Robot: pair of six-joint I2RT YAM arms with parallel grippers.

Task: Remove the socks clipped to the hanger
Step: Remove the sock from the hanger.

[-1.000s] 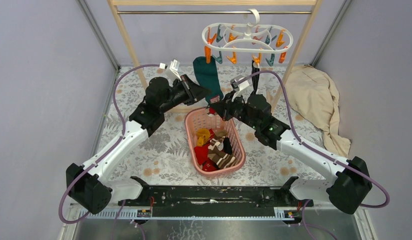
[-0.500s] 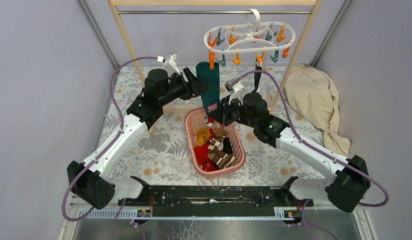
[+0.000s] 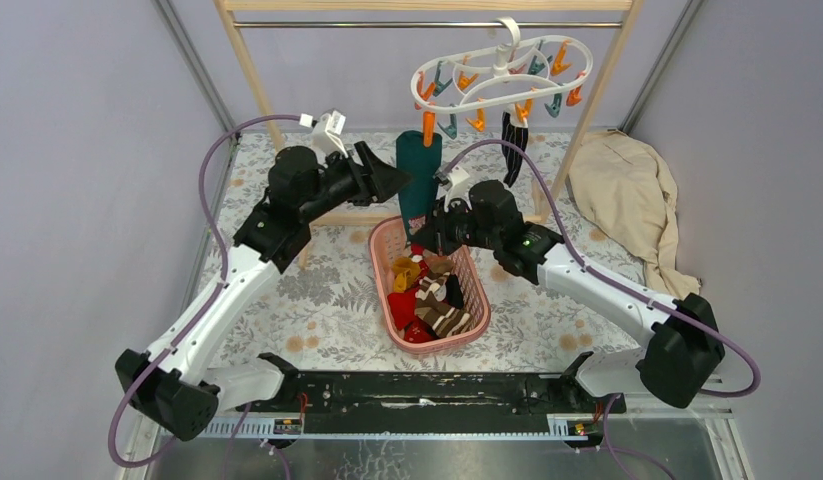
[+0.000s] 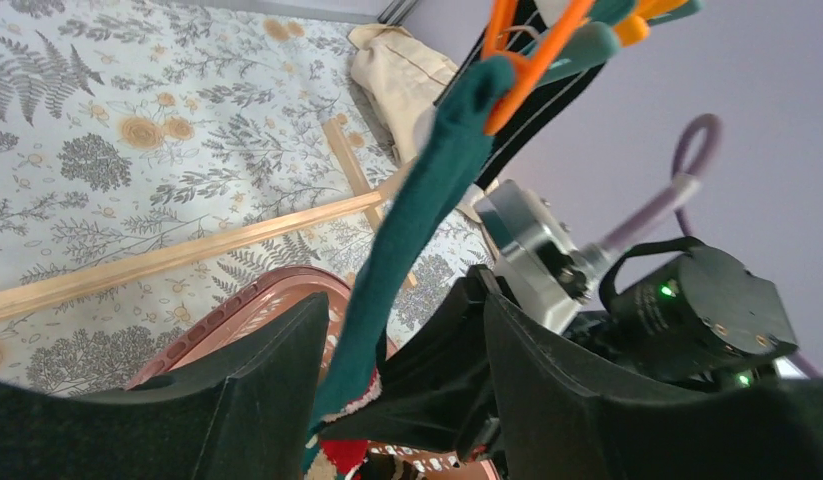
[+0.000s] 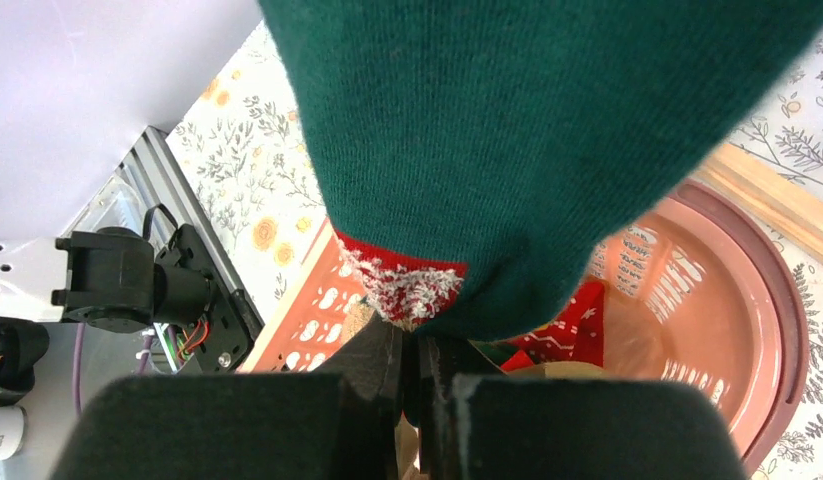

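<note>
Knit dark teal sock [image 3: 419, 172] hangs full length from one orange clip [image 3: 428, 124] on the white hanger [image 3: 500, 68]. Hanger is hooked on the rail of the wooden rack [image 3: 255, 75]; frame looks tilted, left side lower. Sock's lower end, red with white pattern, dangles at the back rim of the pink basket [image 3: 379, 275] on the worktop [image 3: 317, 300]. One black sock [image 3: 511, 135] also clipped, further right. Other socks heaped in the basket: red, brown-striped, mustard.

Left pincer [image 4: 397, 300]: jaws wide apart, teal sock passing between them about mid-length. Whether cloth brushes the nearer finger, cannot tell. Grips nothing.

Right pincer [image 5: 411, 350]: jaws closed together, tips right at the red-and-white end of the teal sock. Looks to be nipping the hem, though the contact itself is hidden under the fabric.

Handling, judged: sock is light, limp and stretchy. It will likely lengthen under a pull before the clip gives. Hanger hangs free on its hook, so a pull may drag the whole frame rather than load the clip. Fabric neither slippery nor fragile.

Best hold is high, just below the clip, with a full fold of cloth between the pads, then a straight downward pull. A grip at the toe alone spends travel on stretch.

Risks: hanger lifting off the rail, or sock springing clear of the basket.
</note>
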